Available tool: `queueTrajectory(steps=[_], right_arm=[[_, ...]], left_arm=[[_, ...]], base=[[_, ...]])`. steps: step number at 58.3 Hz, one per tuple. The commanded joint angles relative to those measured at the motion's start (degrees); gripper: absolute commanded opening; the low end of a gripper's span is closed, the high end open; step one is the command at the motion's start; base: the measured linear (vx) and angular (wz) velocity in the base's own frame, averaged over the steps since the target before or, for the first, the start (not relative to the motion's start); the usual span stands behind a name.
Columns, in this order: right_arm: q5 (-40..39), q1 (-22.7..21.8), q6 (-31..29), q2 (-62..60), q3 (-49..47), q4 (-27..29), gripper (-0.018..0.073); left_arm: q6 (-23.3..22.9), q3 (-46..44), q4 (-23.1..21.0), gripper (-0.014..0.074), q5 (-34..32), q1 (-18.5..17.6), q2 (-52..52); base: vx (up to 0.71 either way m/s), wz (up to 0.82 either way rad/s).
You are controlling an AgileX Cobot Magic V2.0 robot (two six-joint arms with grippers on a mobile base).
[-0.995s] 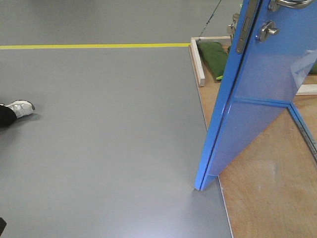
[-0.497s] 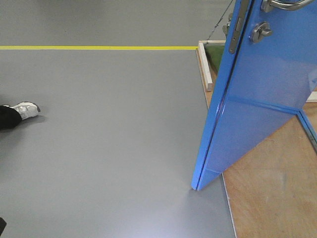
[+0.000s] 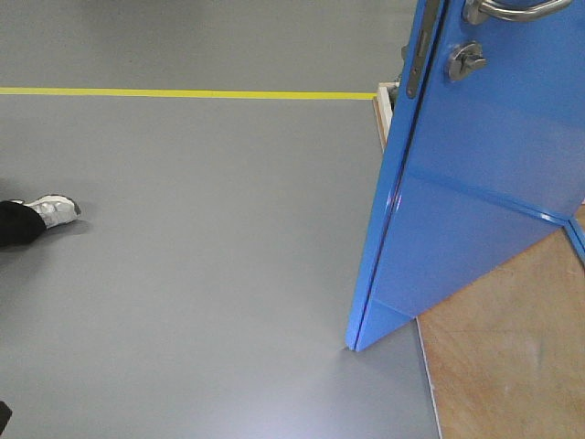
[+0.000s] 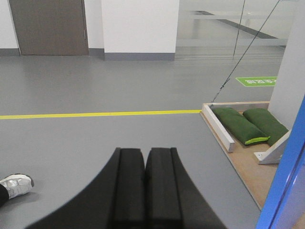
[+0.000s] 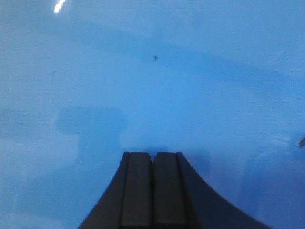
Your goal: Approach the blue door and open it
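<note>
The blue door (image 3: 475,165) stands ajar at the right of the front view, its free edge toward me, bottom corner on the grey floor. Its silver lever handle (image 3: 507,11), round lock (image 3: 464,60) and edge latch plate (image 3: 416,69) show near the top. A sliver of the door's edge shows at the lower right of the left wrist view (image 4: 286,186). The door's glossy face fills the right wrist view (image 5: 152,71). My right gripper (image 5: 153,155) is shut, its tips right up against that face. My left gripper (image 4: 145,151) is shut and empty over open floor.
A yellow floor line (image 3: 183,92) runs across the back. A person's shoe (image 3: 50,210) is at the left. The door's frame stands on a plywood base (image 3: 512,366) with a white wooden rim (image 4: 218,128) and green sandbags (image 4: 238,125). A white wall is behind.
The door's free edge has shifted left and nearer in the front view, now hiding the sandbags and most of the wooden rim. The shoe has drifted slightly right and down.
</note>
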Motion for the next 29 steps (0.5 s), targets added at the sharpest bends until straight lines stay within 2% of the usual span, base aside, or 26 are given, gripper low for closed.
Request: queueTrajectory(steps=[1, 29], right_arm=[[-1.10, 0.49, -0.68, -2.56, -1.84, 0.80, -0.0001], [-1.10, 0.49, -0.68, -2.56, -1.84, 0.80, -0.0001]], left_arm=[[-0.15, -1.41, -0.33, 0.0073, -4.98, -0.11, -0.81], [-0.15, -1.41, -0.33, 0.0073, -4.98, -0.11, -0.81]], base=[[0.12, 0.04], [0.12, 0.04]])
